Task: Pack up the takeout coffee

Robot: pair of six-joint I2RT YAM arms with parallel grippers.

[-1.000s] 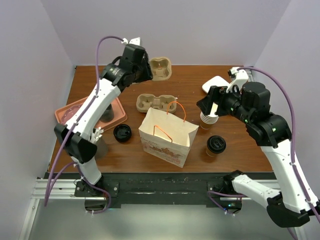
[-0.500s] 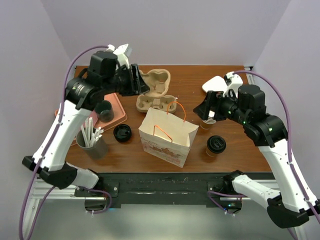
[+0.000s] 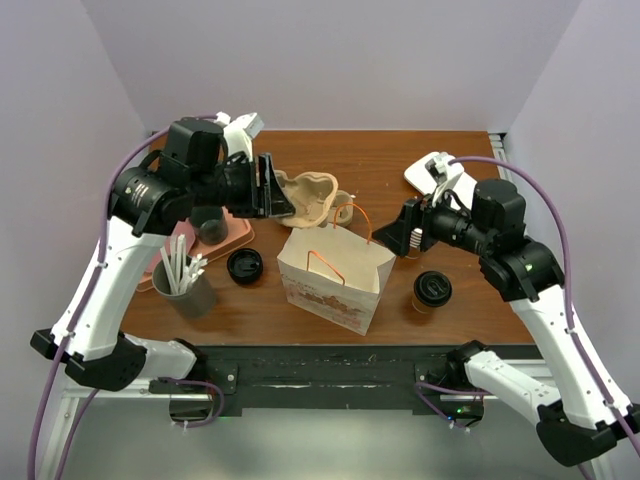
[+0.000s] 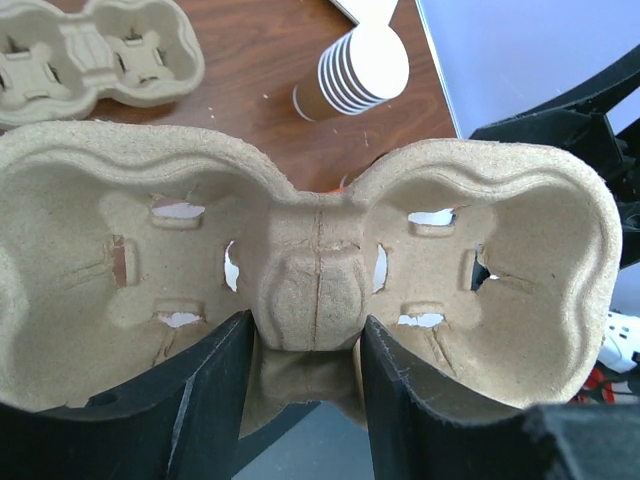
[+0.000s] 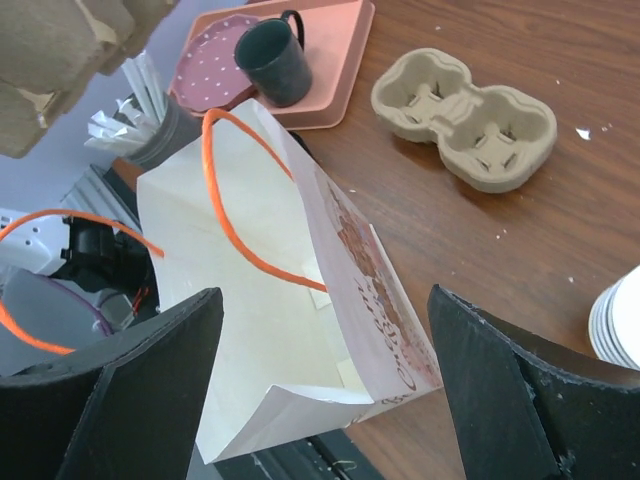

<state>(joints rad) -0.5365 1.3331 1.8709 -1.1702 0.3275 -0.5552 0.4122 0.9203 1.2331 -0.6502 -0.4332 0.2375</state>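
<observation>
The takeout coffee (image 3: 432,290), a tan cup with a black sip lid, stands on the table right of the white paper bag (image 3: 335,270). The bag stands open with orange handles (image 5: 300,300). My left gripper (image 3: 275,190) is shut on the middle ridge of a pulp cup carrier (image 4: 310,260), holding it in the air behind the bag's left side (image 3: 308,195). My right gripper (image 5: 325,310) is open just right of the bag's upper edge (image 3: 405,235), the bag's side wall showing between its fingers. It holds nothing.
A second pulp carrier (image 5: 465,120) lies on the table behind the bag. A stack of lidless cups (image 4: 365,70) stands near my right gripper. A pink tray (image 5: 330,60) with a dark mug (image 5: 272,55), a cup of straws (image 3: 182,280) and a loose black lid (image 3: 244,265) are at the left.
My left arm has carried the pulp carrier from the back of the table up and forward toward the bag. My right gripper has dropped slightly leftward, closer to the bag.
</observation>
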